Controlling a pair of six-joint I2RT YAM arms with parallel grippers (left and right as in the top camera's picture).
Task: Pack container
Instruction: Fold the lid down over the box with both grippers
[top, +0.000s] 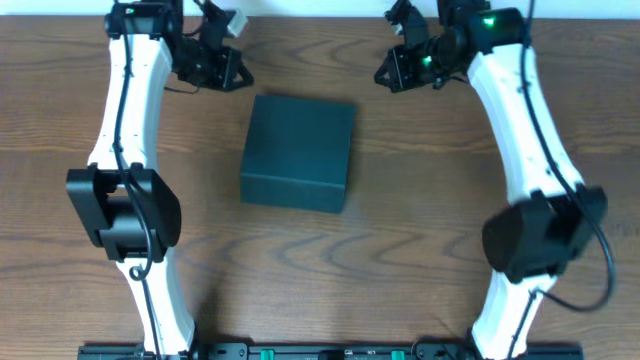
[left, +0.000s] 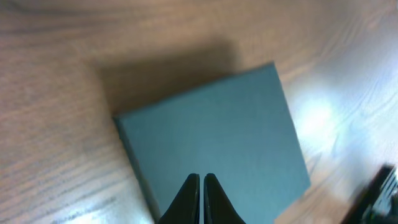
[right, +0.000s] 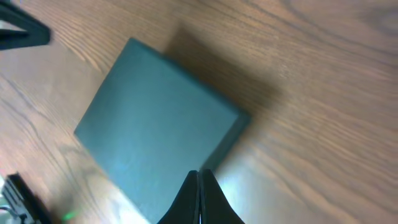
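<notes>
The container (top: 298, 152) is a dark teal square box with its lid closed, in the middle of the wooden table. It fills part of the left wrist view (left: 214, 146) and the right wrist view (right: 152, 127). My left gripper (top: 232, 68) is raised at the far left of the box, shut and empty; its fingertips (left: 201, 178) meet near its far left corner. My right gripper (top: 385, 72) is raised at the far right of the box, shut and empty; its fingertips (right: 199, 173) meet near the box's edge. No snack packs are in view.
The wooden table (top: 420, 200) surrounds the box. The two white arms run down the left (top: 125, 130) and right (top: 530, 130) sides to their bases at the near edge.
</notes>
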